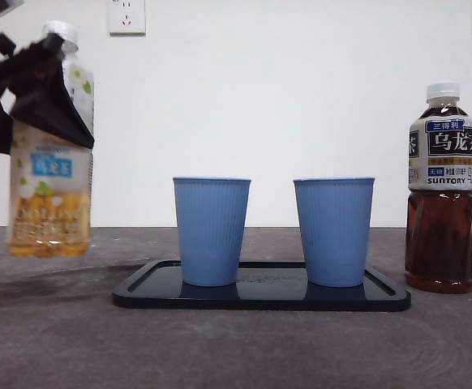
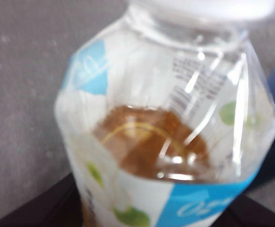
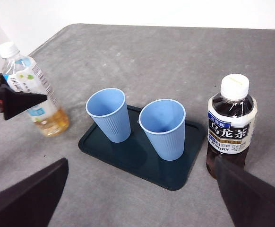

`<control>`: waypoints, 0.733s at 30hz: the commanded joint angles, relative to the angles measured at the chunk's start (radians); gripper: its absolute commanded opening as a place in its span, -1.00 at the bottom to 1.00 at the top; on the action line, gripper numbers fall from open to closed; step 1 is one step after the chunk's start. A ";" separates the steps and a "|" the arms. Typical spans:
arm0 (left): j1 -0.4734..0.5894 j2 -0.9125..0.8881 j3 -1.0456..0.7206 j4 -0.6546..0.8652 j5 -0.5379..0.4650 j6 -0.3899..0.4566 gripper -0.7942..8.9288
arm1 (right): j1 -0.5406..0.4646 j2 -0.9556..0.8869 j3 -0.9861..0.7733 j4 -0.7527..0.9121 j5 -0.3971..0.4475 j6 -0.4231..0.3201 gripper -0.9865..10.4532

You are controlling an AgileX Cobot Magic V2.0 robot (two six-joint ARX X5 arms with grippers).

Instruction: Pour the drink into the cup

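Observation:
A clear bottle of pale yellow tea (image 1: 51, 194) with a white cap on hangs just off the table at the left, slightly tilted. My left gripper (image 1: 37, 89) is shut on its upper half; the left wrist view is filled by this bottle (image 2: 166, 142). Two blue ribbed cups (image 1: 212, 231) (image 1: 334, 231) stand upright and empty on a black tray (image 1: 260, 296). My right gripper (image 3: 141, 163) hangs open high above the table, holding nothing. From there I see the held bottle (image 3: 38, 101), the left gripper (image 3: 14, 101) and both cups (image 3: 108, 116) (image 3: 163, 127).
A capped bottle of dark oolong tea (image 1: 440, 194) stands right of the tray (image 3: 175, 177), close to its corner; the right wrist view shows this dark bottle (image 3: 230, 127) too. A white wall with sockets rises behind the grey table.

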 commanded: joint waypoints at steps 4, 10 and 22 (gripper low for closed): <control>-0.032 0.014 0.183 -0.245 -0.114 0.175 -0.34 | 0.004 0.004 0.015 0.010 0.004 -0.001 0.04; -0.084 0.080 0.331 -0.426 -0.282 0.265 -0.34 | 0.004 0.004 0.015 0.010 0.005 -0.001 0.04; -0.221 0.330 0.563 -0.660 -0.585 0.373 -0.34 | 0.004 0.004 0.015 0.010 0.004 -0.001 0.04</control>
